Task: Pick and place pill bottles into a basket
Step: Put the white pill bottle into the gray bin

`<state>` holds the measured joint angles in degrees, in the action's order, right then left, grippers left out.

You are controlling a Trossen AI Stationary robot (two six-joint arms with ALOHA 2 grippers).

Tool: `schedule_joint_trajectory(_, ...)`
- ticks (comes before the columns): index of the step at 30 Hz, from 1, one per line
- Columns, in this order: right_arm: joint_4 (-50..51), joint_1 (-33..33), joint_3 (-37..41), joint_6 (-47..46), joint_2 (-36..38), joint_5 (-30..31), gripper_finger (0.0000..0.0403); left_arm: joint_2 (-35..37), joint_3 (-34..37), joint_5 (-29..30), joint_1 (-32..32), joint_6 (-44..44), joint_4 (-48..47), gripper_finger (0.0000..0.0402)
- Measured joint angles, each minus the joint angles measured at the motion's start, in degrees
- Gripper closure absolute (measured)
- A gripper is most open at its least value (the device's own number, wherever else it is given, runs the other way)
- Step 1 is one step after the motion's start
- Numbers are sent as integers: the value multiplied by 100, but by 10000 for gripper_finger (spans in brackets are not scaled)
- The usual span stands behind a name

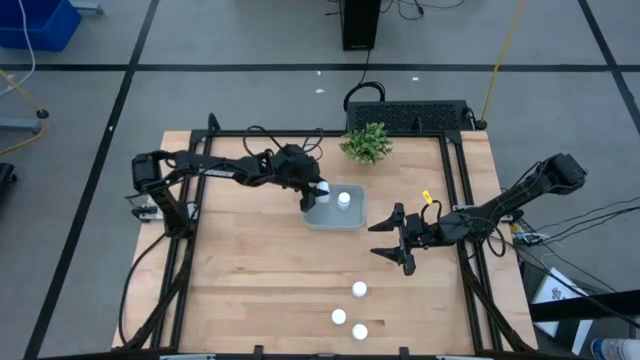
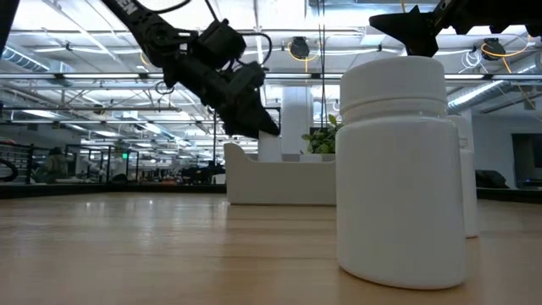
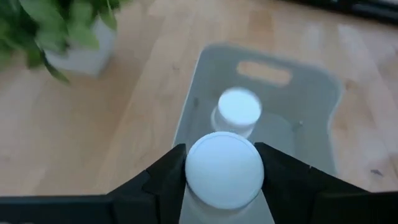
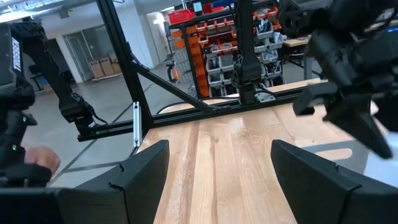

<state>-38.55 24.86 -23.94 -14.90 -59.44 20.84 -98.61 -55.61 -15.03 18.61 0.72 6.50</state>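
Wooden butcher-block surface (image 1: 260,290), seen from straight above, framed by black rails on a grey floor. Left tool (image 1: 316,192) hangs over the far-left corner of the basket (image 1: 356,219), pinching a white pill bottle (image 1: 323,188). One bottle (image 1: 344,199) already stands inside the basket. Three more bottles (image 1: 359,289) (image 1: 339,317) (image 1: 360,331) stand grouped near the front edge, well apart from the basket. That makes five bottles, one basket and one small green plant (image 1: 366,143) behind the basket. Right tool (image 1: 402,241) waits to the basket's right, its fingers spread and holding nothing.

From table-top height, one bottle (image 2: 400,169) fills the foreground, with the basket (image 2: 288,180) farther back and the left tool (image 2: 250,114) above its left end.

Left wrist camera: the two dark fingers (image 3: 163,175) grip the held bottle (image 3: 224,169) on both sides, directly above the basket's floor (image 3: 311,124), with the placed bottle (image 3: 236,111) just beyond it.

Right wrist camera: spread fingers (image 4: 144,167) over bare wood, with the left tool (image 4: 354,118) farther off.

To release well, the held bottle should probably come down on bare floor beside the standing bottle, low enough not to tip or knock it.
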Motion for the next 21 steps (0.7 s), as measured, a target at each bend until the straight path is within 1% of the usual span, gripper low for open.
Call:
schedule_joint_trajectory(3,-4,0,0,2,0,0,124,-277,2,6,-30,10,73,208)
schedule_joint_trajectory(9,29,0,0,2,0,0,124,-649,-15,104,-129,-4,580,250)
schedule_joint_trajectory(12,27,0,0,2,0,2,124,-668,-20,390,-150,-38,584,268)
schedule_joint_trajectory(16,29,0,0,11,0,0,124,-625,-10,460,-106,5,542,282)
schedule_joint_trajectory(21,70,0,0,1,0,0,124,-479,-4,461,-52,88,315,286)
